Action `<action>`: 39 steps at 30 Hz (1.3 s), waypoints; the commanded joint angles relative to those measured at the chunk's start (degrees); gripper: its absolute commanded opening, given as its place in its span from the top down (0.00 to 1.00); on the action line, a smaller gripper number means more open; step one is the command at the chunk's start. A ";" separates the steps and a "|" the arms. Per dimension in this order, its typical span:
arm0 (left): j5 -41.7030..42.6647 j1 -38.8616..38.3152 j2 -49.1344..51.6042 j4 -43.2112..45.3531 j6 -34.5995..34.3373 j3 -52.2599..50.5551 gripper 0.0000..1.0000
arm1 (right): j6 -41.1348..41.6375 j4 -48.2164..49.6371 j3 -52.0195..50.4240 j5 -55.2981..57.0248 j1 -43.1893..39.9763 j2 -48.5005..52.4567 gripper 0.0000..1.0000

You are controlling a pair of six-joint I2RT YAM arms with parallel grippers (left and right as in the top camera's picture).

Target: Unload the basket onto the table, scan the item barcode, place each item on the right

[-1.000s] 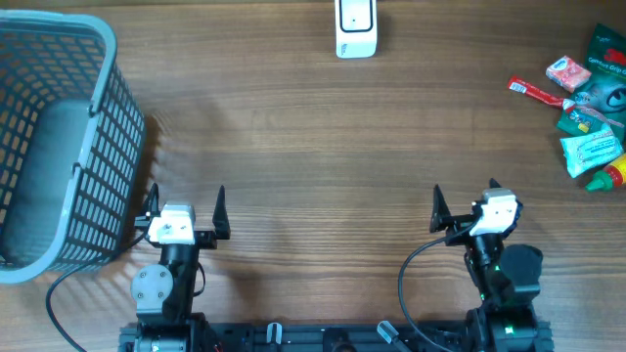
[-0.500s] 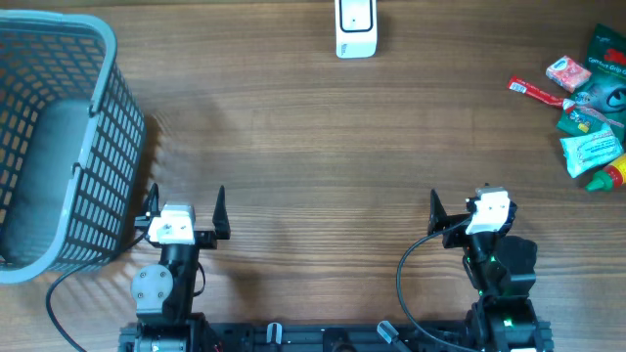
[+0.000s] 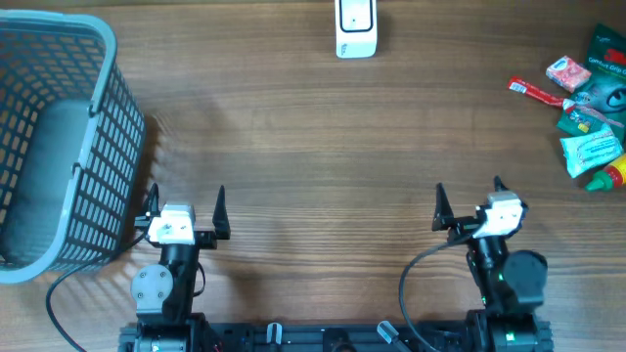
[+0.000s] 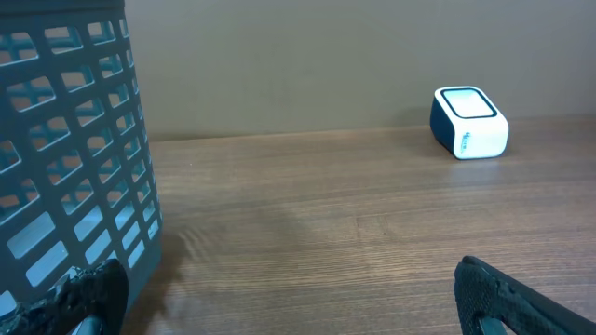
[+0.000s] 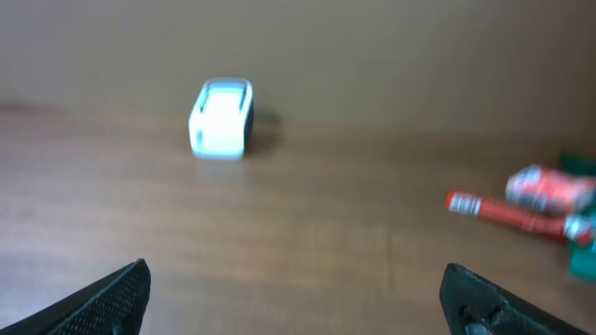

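Note:
A white barcode scanner (image 3: 355,27) stands at the far middle of the table, also visible in the left wrist view (image 4: 468,122) and, blurred, in the right wrist view (image 5: 222,118). A pile of small packaged items (image 3: 590,98) lies at the far right, with a red tube (image 3: 536,91) at its left edge; the tube shows blurred in the right wrist view (image 5: 498,210). My left gripper (image 3: 186,196) (image 4: 289,279) is open and empty near the front left. My right gripper (image 3: 469,188) (image 5: 296,274) is open and empty near the front right, well short of the items.
A large grey plastic basket (image 3: 59,147) fills the left side, close beside my left gripper and looming in the left wrist view (image 4: 65,158). Bare wooden tabletop (image 3: 323,147) lies between the grippers and the scanner.
My right gripper swayed slightly left, then came back right and a little forward, still open. The left arm, the scanner and the items have not moved.

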 commanded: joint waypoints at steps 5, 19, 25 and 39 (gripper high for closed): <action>-0.55 0.50 -0.48 -0.02 0.83 -0.48 0.00 | -0.52 0.17 -0.02 0.83 0.02 -4.98 0.00; -0.55 0.50 -0.48 -0.02 0.83 -0.48 0.00 | -0.50 0.20 -0.02 0.83 0.02 -4.48 0.00; -0.55 0.50 -0.48 -0.02 0.83 -0.48 0.00 | -0.52 0.20 -0.02 0.83 0.02 -4.37 0.00; -0.55 0.50 -0.61 -0.07 0.85 -0.48 0.00 | -0.52 0.20 -0.02 0.83 0.02 -4.37 0.00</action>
